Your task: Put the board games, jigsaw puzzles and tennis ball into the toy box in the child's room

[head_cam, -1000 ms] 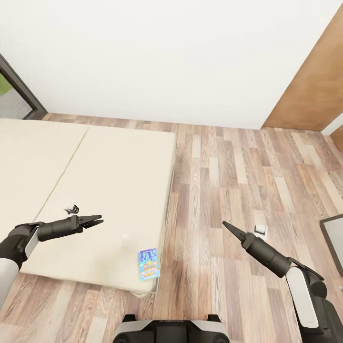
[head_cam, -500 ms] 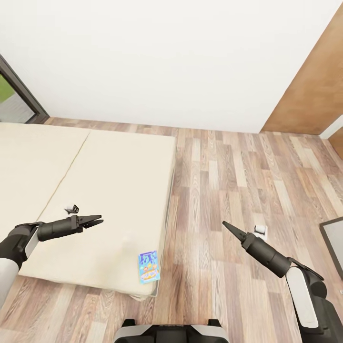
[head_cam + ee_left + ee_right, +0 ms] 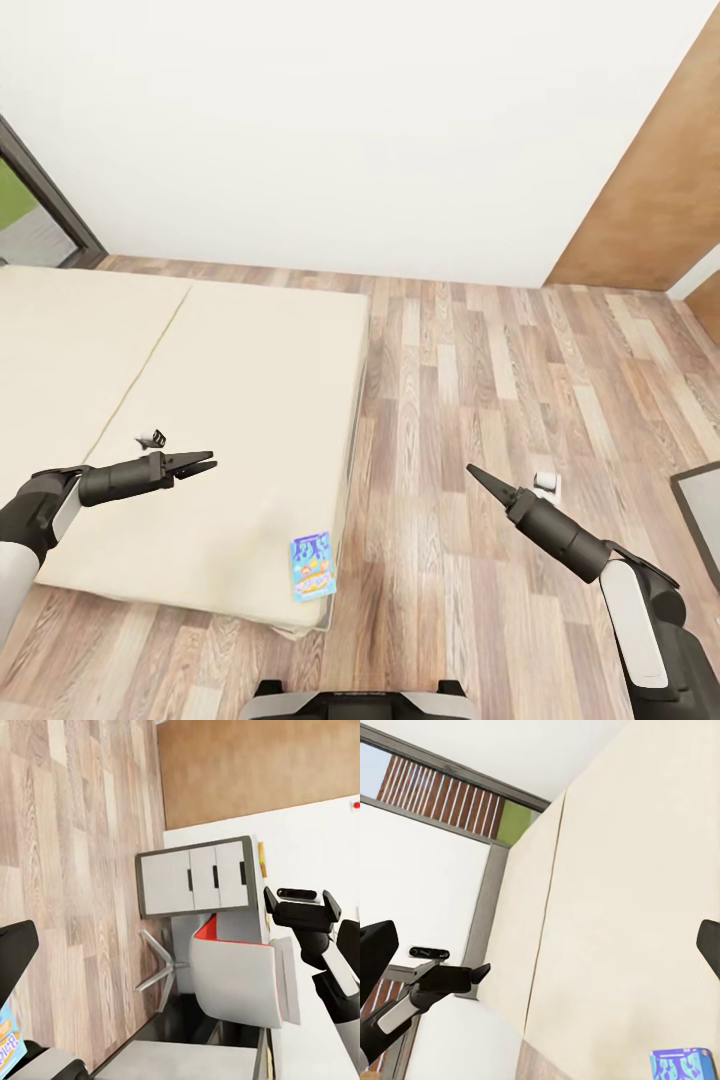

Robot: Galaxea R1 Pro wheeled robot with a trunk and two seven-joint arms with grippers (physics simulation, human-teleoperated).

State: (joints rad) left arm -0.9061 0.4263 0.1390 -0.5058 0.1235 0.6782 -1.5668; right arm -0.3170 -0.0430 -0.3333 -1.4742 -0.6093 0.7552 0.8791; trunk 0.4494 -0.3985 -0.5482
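Observation:
A small blue board game [image 3: 312, 566] lies flat on the bed [image 3: 230, 400], near the front right corner of the beige mattress. It also shows in the right wrist view as the blue board game [image 3: 681, 1065], and a sliver of it [image 3: 7, 1044] shows in the left wrist view. My left gripper [image 3: 205, 462] hovers open over the right mattress half, left of the game and a little farther back, holding nothing. My right gripper [image 3: 472, 471] is open and empty over the wood floor, to the right of the bed.
A white wall runs behind the bed, with a dark-framed window [image 3: 45, 200] at the left. A brown wood panel [image 3: 660, 190] stands at the right. A dark-grey desk edge [image 3: 700, 510] juts in at the right. A white-grey drawer unit [image 3: 191, 881] and a white chair [image 3: 240, 979] stand across the room.
The whole picture has slid down a little, so the camera moved. The bed and the blue game sit lower in view. Both arms keep their pose.

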